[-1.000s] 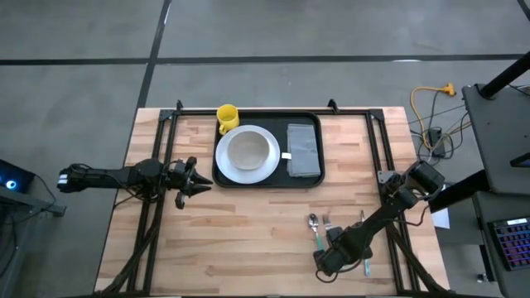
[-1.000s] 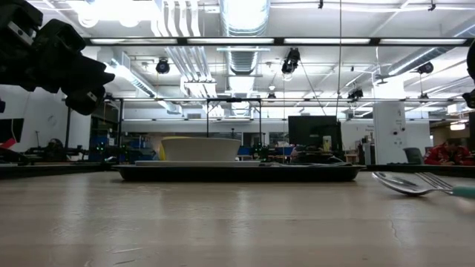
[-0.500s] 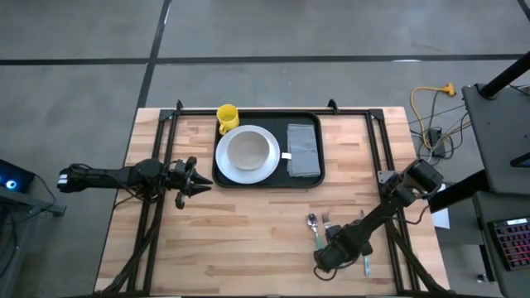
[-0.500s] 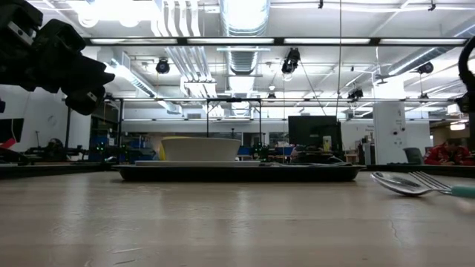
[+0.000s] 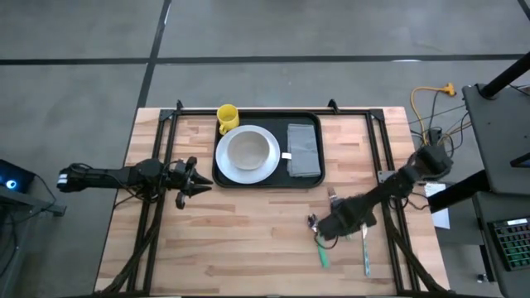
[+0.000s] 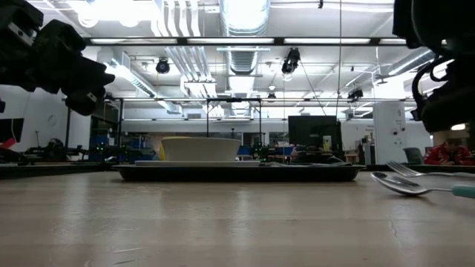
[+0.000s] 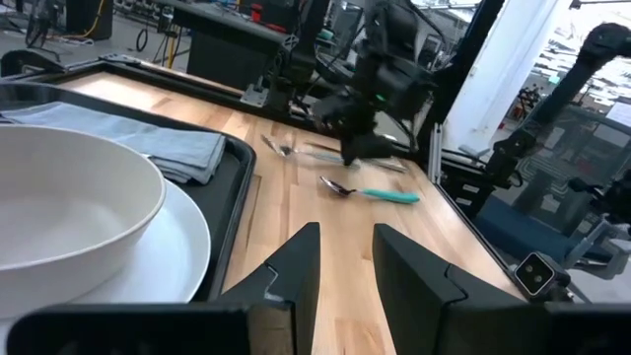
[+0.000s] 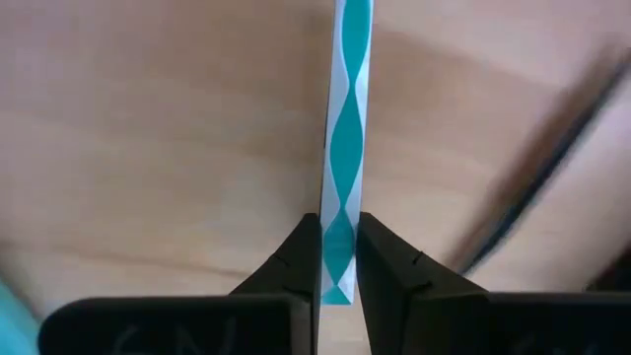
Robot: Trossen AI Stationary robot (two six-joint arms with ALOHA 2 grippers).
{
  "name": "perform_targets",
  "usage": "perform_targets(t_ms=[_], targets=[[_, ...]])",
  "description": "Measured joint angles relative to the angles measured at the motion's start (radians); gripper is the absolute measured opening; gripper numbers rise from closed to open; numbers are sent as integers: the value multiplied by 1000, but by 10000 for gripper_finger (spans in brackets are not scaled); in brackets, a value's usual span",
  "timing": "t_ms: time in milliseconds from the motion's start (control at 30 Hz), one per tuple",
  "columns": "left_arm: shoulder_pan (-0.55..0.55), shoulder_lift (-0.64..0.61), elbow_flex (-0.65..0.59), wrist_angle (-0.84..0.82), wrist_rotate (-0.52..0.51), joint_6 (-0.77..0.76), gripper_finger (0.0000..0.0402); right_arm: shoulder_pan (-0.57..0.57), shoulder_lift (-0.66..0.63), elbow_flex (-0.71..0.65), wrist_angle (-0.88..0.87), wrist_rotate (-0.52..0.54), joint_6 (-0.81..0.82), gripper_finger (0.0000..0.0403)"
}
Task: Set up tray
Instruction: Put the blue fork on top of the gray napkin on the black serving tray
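The black tray (image 5: 248, 185) lies at the table's far middle. It carries a white plate with a bowl (image 5: 247, 153), a grey napkin (image 5: 304, 151) and a yellow mug (image 5: 228, 117). A spoon with a teal handle (image 5: 321, 251) and another utensil (image 5: 365, 258) lie on the wood at the near right. My right gripper (image 5: 325, 225) is over them, shut on a fork's teal-and-white handle (image 8: 345, 118). My left gripper (image 5: 195, 187) is open and empty, just left of the tray. My right gripper pinches the fork's teal-and-white handle (image 8: 340, 247) between its two fingers, close to the handle's end. The handle lies about level, across the fingers. In the low view the fork's tines (image 6: 404, 169) stand a little above the spoon (image 6: 401, 185).
Black frame rails (image 5: 166, 165) run along both sides of the table and across its far edge. Bare wood lies between the tray and the near edge (image 5: 248, 240). An orange cable (image 5: 431, 99) and a dark desk (image 5: 497, 124) are beyond the right edge.
My right gripper has moved from near the table's near edge toward the far edge, to above the heads of the cutlery. In the low view the fork's tines have risen and shifted toward the tray. The spoon has stayed where it was.
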Motion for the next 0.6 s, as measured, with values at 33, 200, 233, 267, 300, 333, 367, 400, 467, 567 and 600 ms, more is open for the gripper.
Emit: perform_targets(t_ms=[33, 200, 233, 267, 300, 333, 367, 400, 467, 567, 600], targets=[[0, 3, 0, 0, 0, 0, 82, -15, -26, -22, -1, -3, -12, 33], [0, 4, 0, 0, 0, 0, 82, -89, -163, -123, 3, 9, -44, 33], [0, 3, 0, 0, 0, 0, 82, -106, -188, -139, 4, 11, -43, 33], [0, 3, 0, 0, 0, 0, 82, -123, -214, -156, 5, 11, -39, 33], [0, 4, 0, 0, 0, 0, 82, -141, -236, -171, 4, 13, -33, 33], [0, 4, 0, 0, 0, 0, 82, -161, -257, -184, 3, 14, -32, 33], [0, 4, 0, 0, 0, 0, 82, -182, -276, -195, 3, 16, -31, 33], [0, 4, 0, 0, 0, 0, 82, -206, -291, -204, 3, 23, -31, 33], [0, 4, 0, 0, 0, 0, 82, -258, -313, -215, 3, 40, -31, 33], [0, 4, 0, 0, 0, 0, 82, -357, -320, -216, 10, 44, -77, 33], [0, 4, 0, 0, 0, 0, 82, -393, -317, -210, 9, 48, -102, 33]])
